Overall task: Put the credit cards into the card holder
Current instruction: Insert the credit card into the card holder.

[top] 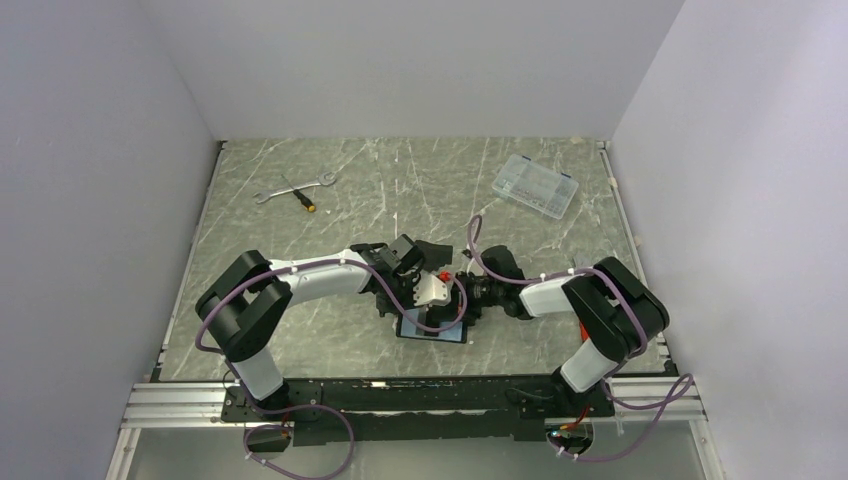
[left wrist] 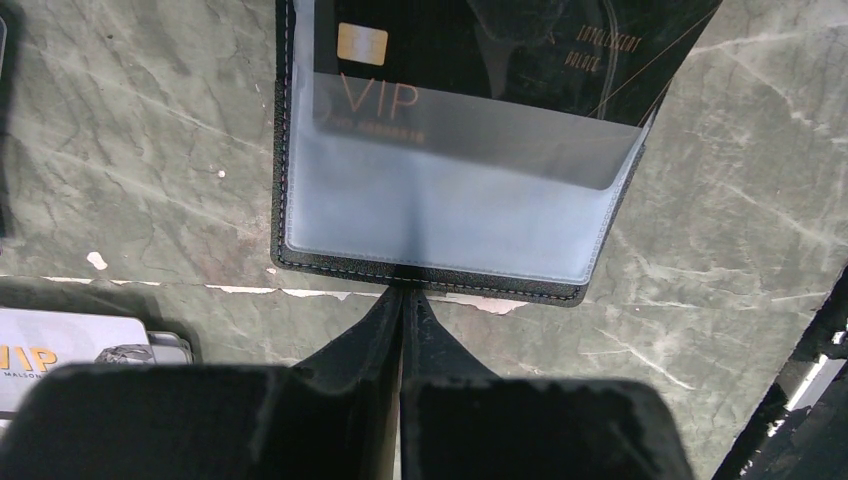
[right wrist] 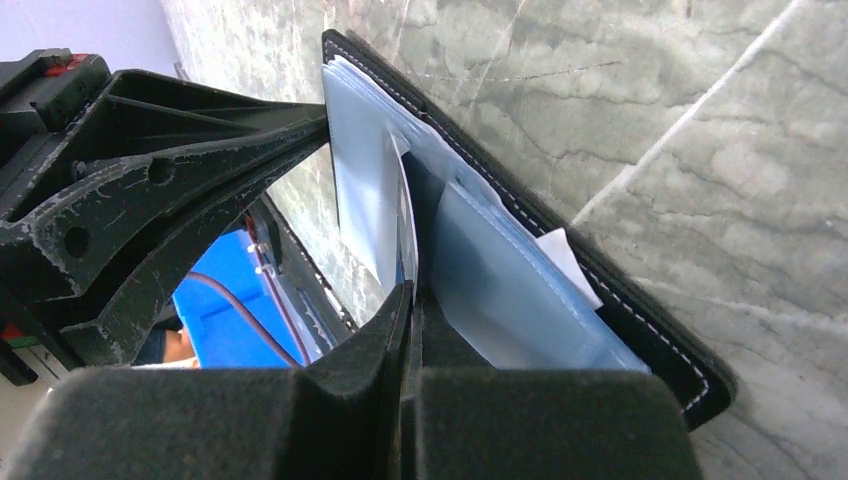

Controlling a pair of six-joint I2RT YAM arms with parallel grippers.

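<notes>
The card holder [left wrist: 430, 272] lies open and flat across the upper middle of the left wrist view. It has a black stitched rim and frosted, pale blue-grey sleeves inside. A black credit card [left wrist: 480, 45] with a gold chip and gold "VIP" lettering sits skewed, partway into one sleeve. A second, pale card [left wrist: 60, 358] marked "VIP" lies on the table [left wrist: 150, 150] at lower left, apart from the holder.

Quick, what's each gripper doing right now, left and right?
Left gripper: jaws closed, pinching the edge of the card holder.
Right gripper: jaws closed against the holder's clear sleeves; whether it grips one cannot be told.
</notes>
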